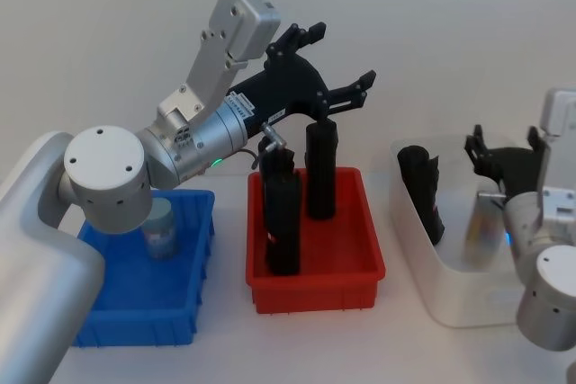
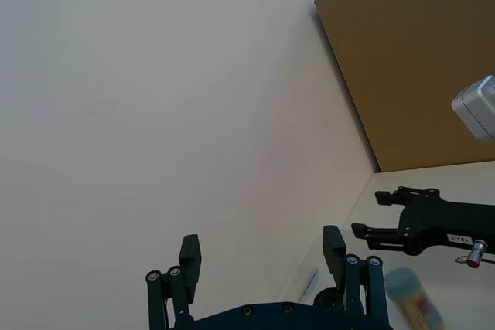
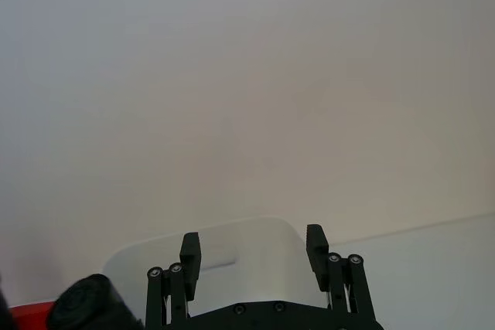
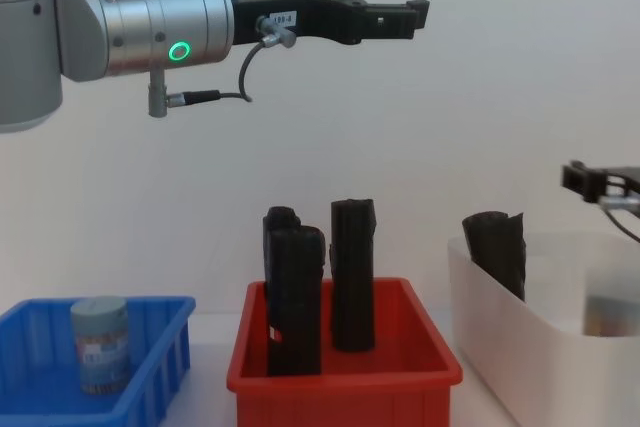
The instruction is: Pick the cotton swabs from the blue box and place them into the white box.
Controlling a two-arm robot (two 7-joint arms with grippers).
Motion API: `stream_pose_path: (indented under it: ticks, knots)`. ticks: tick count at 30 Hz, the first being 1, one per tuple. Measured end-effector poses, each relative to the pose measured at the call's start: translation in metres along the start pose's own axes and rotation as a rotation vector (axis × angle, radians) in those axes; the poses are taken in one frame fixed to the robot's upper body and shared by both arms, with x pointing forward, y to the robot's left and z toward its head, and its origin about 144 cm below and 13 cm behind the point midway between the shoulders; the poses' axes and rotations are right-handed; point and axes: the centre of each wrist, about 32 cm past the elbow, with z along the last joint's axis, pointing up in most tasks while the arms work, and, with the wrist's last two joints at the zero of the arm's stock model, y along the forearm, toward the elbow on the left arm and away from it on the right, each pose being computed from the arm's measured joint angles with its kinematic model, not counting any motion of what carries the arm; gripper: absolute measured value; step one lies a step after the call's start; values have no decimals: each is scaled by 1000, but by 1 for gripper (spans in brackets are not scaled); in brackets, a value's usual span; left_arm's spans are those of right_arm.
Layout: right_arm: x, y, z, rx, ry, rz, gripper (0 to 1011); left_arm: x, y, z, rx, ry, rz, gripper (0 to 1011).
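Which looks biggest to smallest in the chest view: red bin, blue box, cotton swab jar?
1. Red bin, nearest and widest.
2. Blue box, cut off at the edge, so unsure.
3. Cotton swab jar, clearly smallest.

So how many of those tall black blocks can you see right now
4. Three tall black blocks stand upright in the red plastic bin, one nearer and two farther back. A fourth leans inside the white plastic tub. More could be hidden behind the right arm.
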Motion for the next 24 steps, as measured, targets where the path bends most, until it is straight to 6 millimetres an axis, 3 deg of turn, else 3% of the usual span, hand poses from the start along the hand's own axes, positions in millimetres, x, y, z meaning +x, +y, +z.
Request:
stream_pose_path:
  ticks: [7,24]
  knots:
    - [12,1,-5,-57,41,-100,994,0,0,0,0,0,0,1000]
    - [24,1,-11,-118,81,-202,1002,0,0,0,0,0,0,1000]
